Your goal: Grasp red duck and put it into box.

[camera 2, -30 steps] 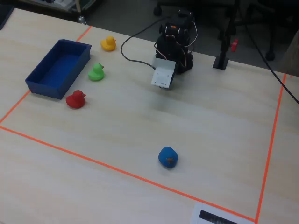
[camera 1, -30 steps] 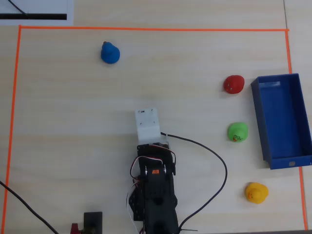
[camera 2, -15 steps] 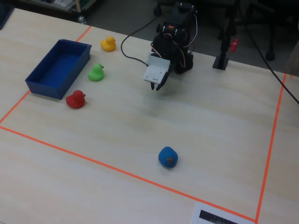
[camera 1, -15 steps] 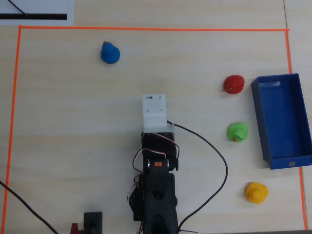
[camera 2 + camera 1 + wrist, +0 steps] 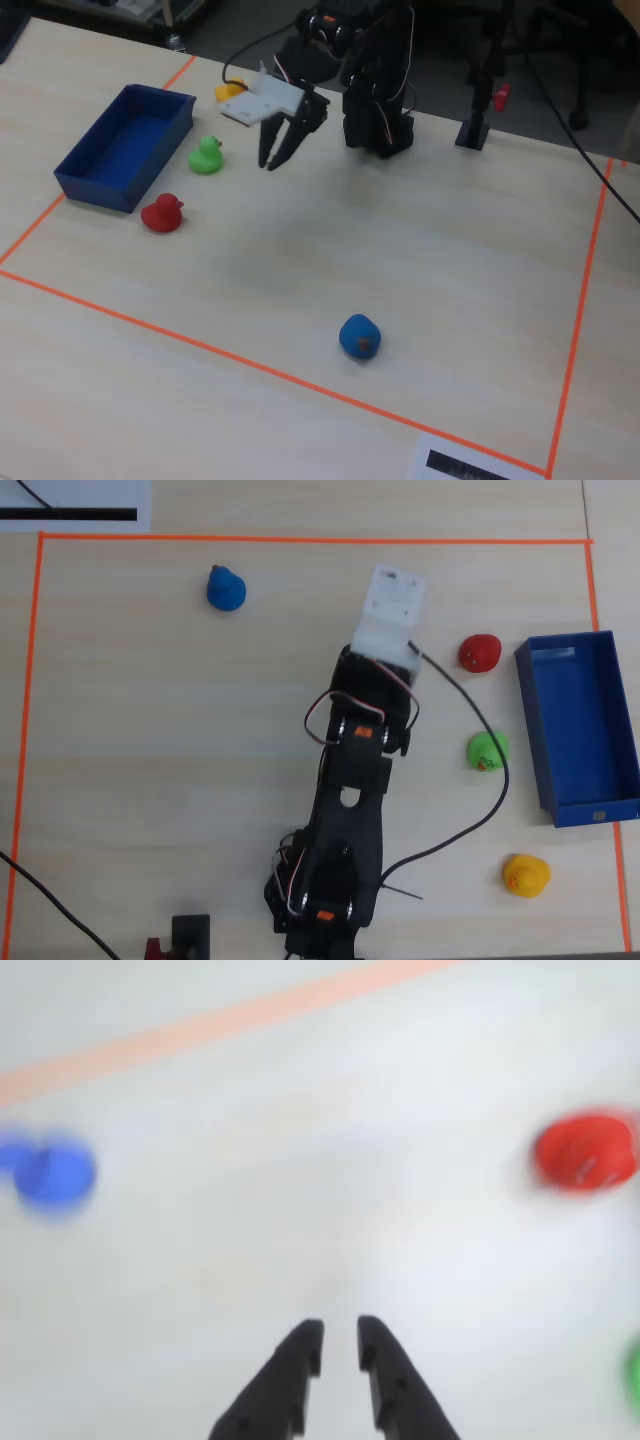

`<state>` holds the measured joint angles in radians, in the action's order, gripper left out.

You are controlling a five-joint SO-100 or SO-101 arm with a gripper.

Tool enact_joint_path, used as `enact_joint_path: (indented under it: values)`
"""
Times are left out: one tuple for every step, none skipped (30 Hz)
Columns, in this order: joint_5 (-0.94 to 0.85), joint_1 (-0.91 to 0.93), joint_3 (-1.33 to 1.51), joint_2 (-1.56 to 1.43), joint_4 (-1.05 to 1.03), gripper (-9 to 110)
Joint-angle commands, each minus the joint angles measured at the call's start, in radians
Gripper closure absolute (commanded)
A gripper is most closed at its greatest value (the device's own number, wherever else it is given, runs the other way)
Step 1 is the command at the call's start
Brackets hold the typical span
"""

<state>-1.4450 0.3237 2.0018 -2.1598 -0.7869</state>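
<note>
Overhead, the arm (image 5: 345, 810) reaches from the lower edge toward 12 o'clock, ending in a white wrist block (image 5: 390, 615) that covers the gripper, so the finger state cannot be told in this view. The red duck (image 5: 480, 652) sits on the table (image 5: 150, 760) at about 3 o'clock from that block, just beside the near corner of the box (image 5: 578, 728) and apart from it. The green duck (image 5: 488, 750) lies at 6 o'clock from the red one, and the yellow duck (image 5: 526, 875) further on in the same direction. A blue duck (image 5: 226, 588) rests well apart at 10 o'clock, inside the orange tape border (image 5: 300, 539).

Wrist view: the gripper (image 5: 340, 1345) enters from 6 o'clock, its two black fingers slightly apart and holding nothing. The red duck (image 5: 585, 1150) appears blurred at 2 o'clock, the blue duck (image 5: 55, 1172) at 10 o'clock.

Fixed view: the gripper (image 5: 283, 155) hangs above the table with fingers a little apart and empty. The red duck (image 5: 162, 213) stands at 8 o'clock from it, outside the box (image 5: 92, 183) and just beside its near end; the green duck (image 5: 206, 156) lies between gripper and box.
</note>
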Motion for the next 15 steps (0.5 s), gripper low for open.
enact_joint_path:
  values:
    - [0.005, 0.103, -0.258, 0.192, 0.140, 100]
    - [0.005, 0.132, -0.290, 0.236, 0.178, 97]
    - [0.005, 0.158, -0.325, 0.282, 0.212, 95]
    - [0.005, 0.183, -0.362, 0.327, 0.236, 93]
    - [0.005, 0.207, -0.397, 0.371, 0.255, 91]
    - [-0.002, 0.230, -0.426, 0.413, 0.275, 87]
    - [-0.005, 0.252, -0.442, 0.449, 0.305, 84]
    - [-0.011, 0.270, -0.448, 0.483, 0.345, 83]
    - [-0.023, 0.288, -0.454, 0.514, 0.374, 82]
    - [-0.035, 0.304, -0.459, 0.543, 0.394, 82]
    - [-0.046, 0.318, -0.469, 0.574, 0.403, 82]
    - [-0.054, 0.331, -0.483, 0.607, 0.407, 81]
    - [-0.057, 0.344, -0.495, 0.640, 0.410, 80]
    - [-0.061, 0.354, -0.506, 0.672, 0.417, 80]
    - [-0.066, 0.365, -0.509, 0.699, 0.439, 78]
